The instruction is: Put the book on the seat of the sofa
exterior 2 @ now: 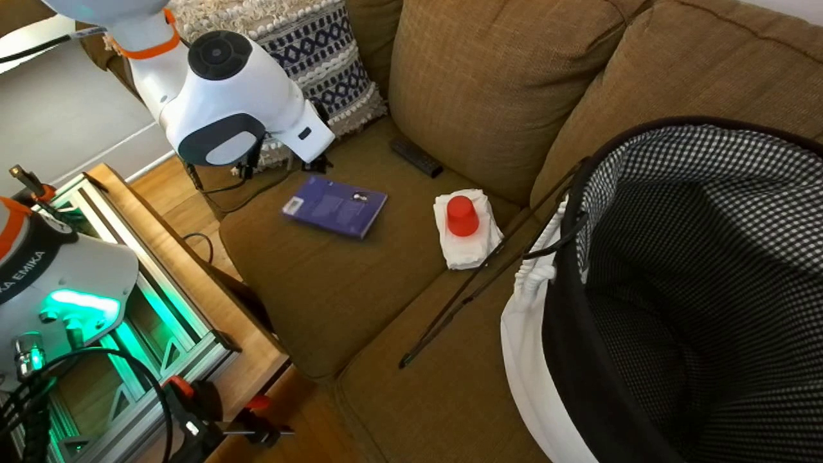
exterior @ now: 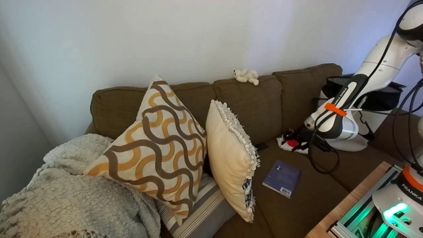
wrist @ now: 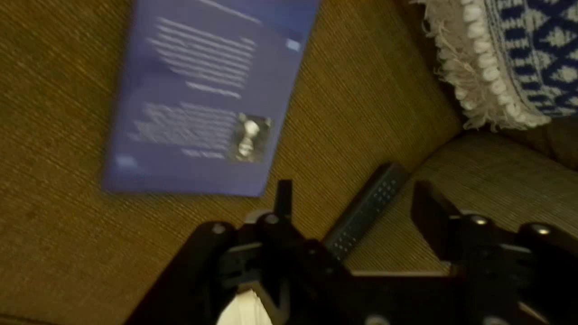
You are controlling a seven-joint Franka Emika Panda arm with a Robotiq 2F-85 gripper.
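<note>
While flat on sofa (exterior 2: 308, 283), rect. purple bk (exterior 2: 337, 204)

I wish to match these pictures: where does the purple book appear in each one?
In an exterior view: the purple book, right of centre, lower half.
In an exterior view: the purple book, left of and above centre.
In the wrist view: the purple book, upper left, cut by the top edge.
All three views share the fringed cushion.

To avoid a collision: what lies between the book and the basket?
White cloth with a red cup on it, then dark straps; this shows in an exterior view.
</note>
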